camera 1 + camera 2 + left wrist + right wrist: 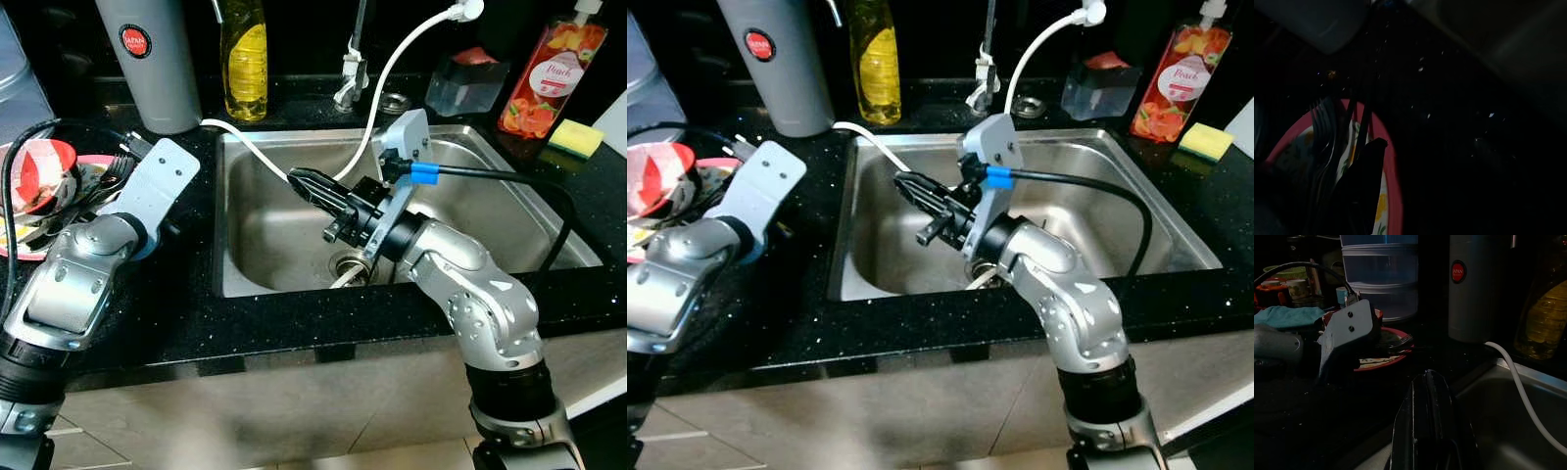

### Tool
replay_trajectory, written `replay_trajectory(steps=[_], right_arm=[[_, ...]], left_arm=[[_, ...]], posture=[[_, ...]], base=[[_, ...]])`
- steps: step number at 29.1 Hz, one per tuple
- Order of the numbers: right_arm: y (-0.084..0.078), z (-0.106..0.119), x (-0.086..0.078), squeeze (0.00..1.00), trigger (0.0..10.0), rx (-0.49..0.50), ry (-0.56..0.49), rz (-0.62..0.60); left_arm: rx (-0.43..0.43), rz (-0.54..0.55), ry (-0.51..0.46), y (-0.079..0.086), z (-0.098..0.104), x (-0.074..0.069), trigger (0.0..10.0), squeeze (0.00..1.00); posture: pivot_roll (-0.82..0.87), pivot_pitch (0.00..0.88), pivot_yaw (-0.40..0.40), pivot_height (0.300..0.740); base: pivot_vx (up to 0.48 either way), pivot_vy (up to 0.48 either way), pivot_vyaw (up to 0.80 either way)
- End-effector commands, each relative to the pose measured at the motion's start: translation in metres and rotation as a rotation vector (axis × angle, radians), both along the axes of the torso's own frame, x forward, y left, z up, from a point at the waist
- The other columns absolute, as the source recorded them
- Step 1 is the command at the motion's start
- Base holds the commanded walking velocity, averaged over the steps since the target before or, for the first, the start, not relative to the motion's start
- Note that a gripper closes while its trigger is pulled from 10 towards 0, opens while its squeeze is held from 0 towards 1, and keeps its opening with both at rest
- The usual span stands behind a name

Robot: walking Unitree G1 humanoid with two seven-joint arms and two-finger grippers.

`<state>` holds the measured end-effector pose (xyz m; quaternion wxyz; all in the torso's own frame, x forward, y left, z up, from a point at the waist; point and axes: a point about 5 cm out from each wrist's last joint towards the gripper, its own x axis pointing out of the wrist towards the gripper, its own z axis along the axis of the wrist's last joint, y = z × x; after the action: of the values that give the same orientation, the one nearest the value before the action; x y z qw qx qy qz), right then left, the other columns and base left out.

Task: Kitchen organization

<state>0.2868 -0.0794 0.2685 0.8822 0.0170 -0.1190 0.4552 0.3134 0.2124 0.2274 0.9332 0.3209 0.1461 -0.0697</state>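
Right end effector (299, 179), fingers pressed together, empty, above the sink (490, 186); left end effector (1364, 161) over a red-rimmed plate (1388, 161), grip unclear.

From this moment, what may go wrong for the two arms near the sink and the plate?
The left gripper sits at the red-rimmed plate among dark forks; a careless pull might drag cutlery onto the black counter. The right gripper hangs over the steel sink beside the white hose and could snag it.
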Motion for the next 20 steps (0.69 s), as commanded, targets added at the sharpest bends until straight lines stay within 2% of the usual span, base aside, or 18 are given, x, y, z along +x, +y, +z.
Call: replay_trajectory(steps=[1, 5, 9, 11, 13, 15, 16, 17, 18, 20], right_arm=[[0.000, 0.000, 0.001, 0.00, 10.0, 0.005, 0.003, 0.000], [0.000, -0.001, 0.001, 0.00, 10.0, 0.005, 0.003, -0.001], [0.000, 0.000, 0.001, 0.00, 10.0, 0.005, 0.003, -0.001], [0.000, 0.000, 0.001, 0.00, 10.0, 0.005, 0.003, -0.001], [0.000, 0.000, 0.001, 0.00, 10.0, 0.005, 0.003, -0.001], [0.000, 0.000, 0.001, 0.00, 10.0, 0.005, 0.003, -0.001], [0.000, 0.000, 0.001, 0.00, 10.0, 0.005, 0.003, -0.001], [0.000, 0.000, 0.001, 0.00, 10.0, 0.005, 0.003, -0.001], [0.000, 0.000, 0.001, 0.00, 10.0, 0.005, 0.002, -0.001], [0.000, 0.000, 0.001, 0.00, 10.0, 0.005, 0.002, -0.002]], left_arm=[[0.082, 0.015, 0.009, 0.006, -0.004, -0.002, 10.0, 0.00], [0.156, 0.033, 0.010, 0.010, -0.008, -0.003, 10.0, 0.00], [0.170, 0.051, 0.018, 0.013, -0.011, -0.003, 10.0, 0.00], [0.172, 0.058, 0.021, 0.014, -0.012, -0.003, 9.6, 0.00], [0.178, 0.070, 0.026, 0.016, -0.014, -0.003, 8.0, 0.00], [0.178, 0.073, 0.028, 0.017, -0.014, -0.003, 8.0, 0.00], [0.181, 0.078, 0.028, 0.018, -0.014, -0.003, 4.3, 0.00], [0.193, 0.081, 0.025, 0.018, -0.015, -0.003, 2.8, 0.00], [0.202, 0.083, 0.023, 0.019, -0.014, -0.003, 2.3, 0.00], [0.226, 0.093, 0.019, 0.021, -0.014, -0.003, 2.0, 0.00]], posture=[[0.12, 0.054, -0.010, 0.740], [0.12, 0.054, -0.011, 0.740], [0.12, 0.054, -0.012, 0.740], [0.12, 0.054, -0.012, 0.740], [0.12, 0.054, -0.014, 0.740], [0.12, 0.054, -0.014, 0.740], [0.12, 0.054, -0.014, 0.740], [0.12, 0.054, -0.015, 0.740], [0.12, 0.054, -0.015, 0.740], [0.12, 0.054, -0.016, 0.740]], base=[[0.000, 0.000, 0.00], [0.000, 0.000, 0.00], [0.000, 0.000, 0.00], [0.000, 0.000, 0.00], [0.000, 0.000, 0.00], [0.000, 0.000, 0.00], [0.000, 0.000, 0.00], [0.000, 0.000, 0.00], [0.000, 0.000, 0.00], [0.000, 0.000, 0.00]])
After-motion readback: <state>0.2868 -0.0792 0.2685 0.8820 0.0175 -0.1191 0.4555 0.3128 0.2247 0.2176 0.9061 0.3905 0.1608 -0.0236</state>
